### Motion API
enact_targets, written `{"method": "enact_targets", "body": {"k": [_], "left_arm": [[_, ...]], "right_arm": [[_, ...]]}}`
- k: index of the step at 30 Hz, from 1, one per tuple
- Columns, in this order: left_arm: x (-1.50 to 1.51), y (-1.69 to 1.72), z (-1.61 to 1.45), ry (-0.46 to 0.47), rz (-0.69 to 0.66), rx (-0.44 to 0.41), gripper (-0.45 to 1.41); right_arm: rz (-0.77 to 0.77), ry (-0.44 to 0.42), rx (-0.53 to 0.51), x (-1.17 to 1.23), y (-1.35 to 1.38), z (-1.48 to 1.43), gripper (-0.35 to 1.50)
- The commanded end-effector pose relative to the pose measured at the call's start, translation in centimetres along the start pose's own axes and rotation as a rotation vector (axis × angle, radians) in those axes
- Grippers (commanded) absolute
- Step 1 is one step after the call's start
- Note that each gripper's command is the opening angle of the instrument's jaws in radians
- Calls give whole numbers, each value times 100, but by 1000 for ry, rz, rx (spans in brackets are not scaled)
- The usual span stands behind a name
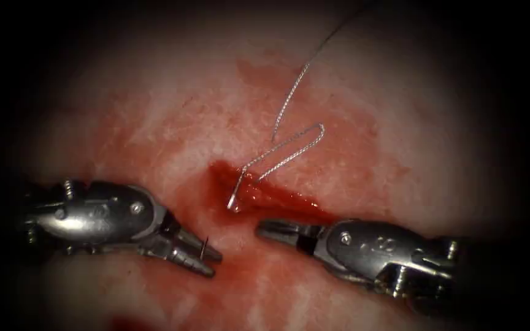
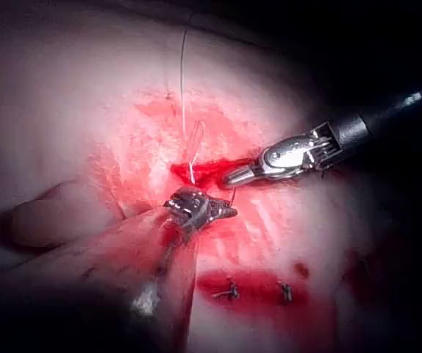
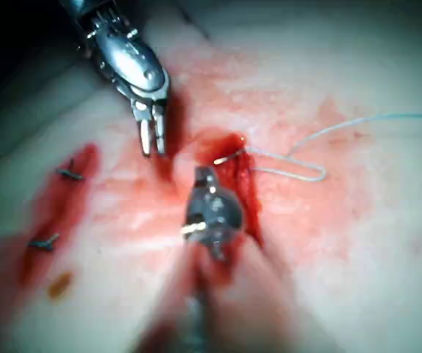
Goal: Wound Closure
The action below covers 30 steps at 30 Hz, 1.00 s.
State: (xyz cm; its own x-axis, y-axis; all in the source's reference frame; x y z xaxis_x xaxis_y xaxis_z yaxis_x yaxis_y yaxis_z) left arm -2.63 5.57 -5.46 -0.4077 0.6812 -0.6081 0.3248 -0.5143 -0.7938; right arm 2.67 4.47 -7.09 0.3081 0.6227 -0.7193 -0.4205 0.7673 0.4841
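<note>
Needle in left tool, left of cut; right tool empty.

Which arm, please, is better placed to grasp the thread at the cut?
Probably right: the right tool, jaws shut and empty, lies just below the cut near where the thread enters. The left tool is farther off, a thin sliver, perhaps the needle, at its tip.
</note>
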Motion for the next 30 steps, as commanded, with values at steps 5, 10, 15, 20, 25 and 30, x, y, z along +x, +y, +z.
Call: {"method": "enact_targets", "body": {"k": [5,10,15,20,25,30], "left_arm": [[11,20,2,50,-119,-61,-35],[22,27,-3,65,-131,-75,-35],[21,28,-3,65,-137,-77,-35],[24,35,-5,65,-199,-88,-35],[33,48,-9,43,-272,-91,-35],[46,56,-11,50,-250,-81,-35]], "right_arm": [[-2,1,7,-3,1,5,-27],[-15,1,-2,-9,-6,17,-27],[-32,-14,-8,-25,-13,40,-33],[-45,-24,-13,-39,-4,50,-33],[-48,-24,-26,-42,5,48,-33],[-46,-25,-27,-40,3,46,-33]]}}
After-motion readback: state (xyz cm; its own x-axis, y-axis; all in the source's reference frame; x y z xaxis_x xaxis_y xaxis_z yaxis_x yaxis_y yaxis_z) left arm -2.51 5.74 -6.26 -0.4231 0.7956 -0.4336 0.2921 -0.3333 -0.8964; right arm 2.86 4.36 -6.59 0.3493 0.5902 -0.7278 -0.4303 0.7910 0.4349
